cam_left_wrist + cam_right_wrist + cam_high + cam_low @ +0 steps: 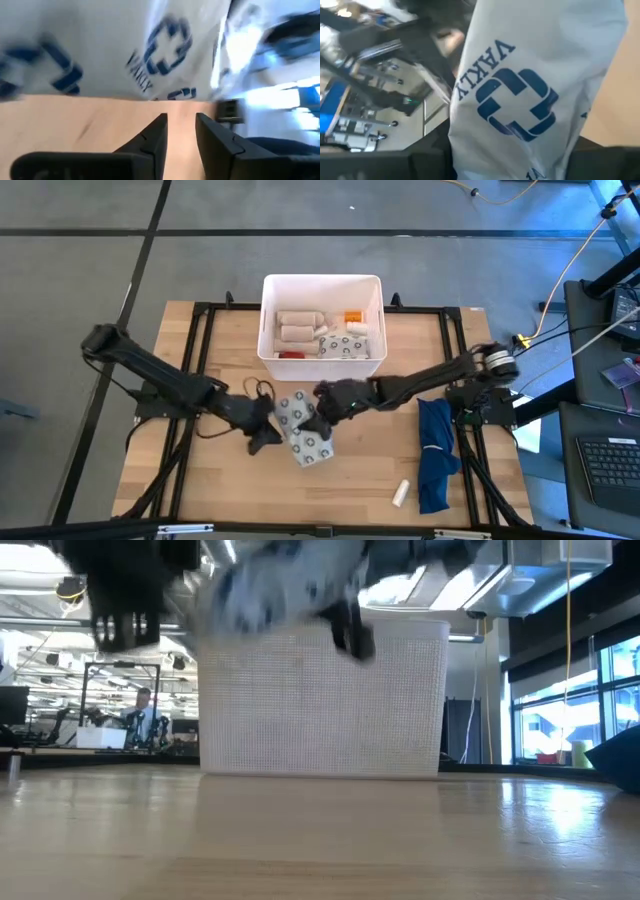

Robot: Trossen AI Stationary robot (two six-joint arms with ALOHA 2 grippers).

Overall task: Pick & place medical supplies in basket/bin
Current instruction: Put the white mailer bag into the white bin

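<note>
A crinkly grey packet with dark-blue ring marks hangs over the table's middle, near the white bin. In the low view the packet is up in the air in front of the bin. My right gripper is shut on it. My left gripper hovers just to the packet's left, and its fingers stand a little apart with nothing between them. The bin holds beige rolls, an orange bottle and another patterned packet. A small white tube lies near the table's near edge. My right gripper pinches the packet between its two fingers, one dark finger on each side of the wrapper's printed face. It holds the packet's right-hand part, coming from the table's right. The packet is lifted clear of the table and hangs loosely.
A long dark-blue cloth lies on the table's right side, beside the white tube. Bare wood stretches along the near left. A black frame rail borders the table around the bin.
</note>
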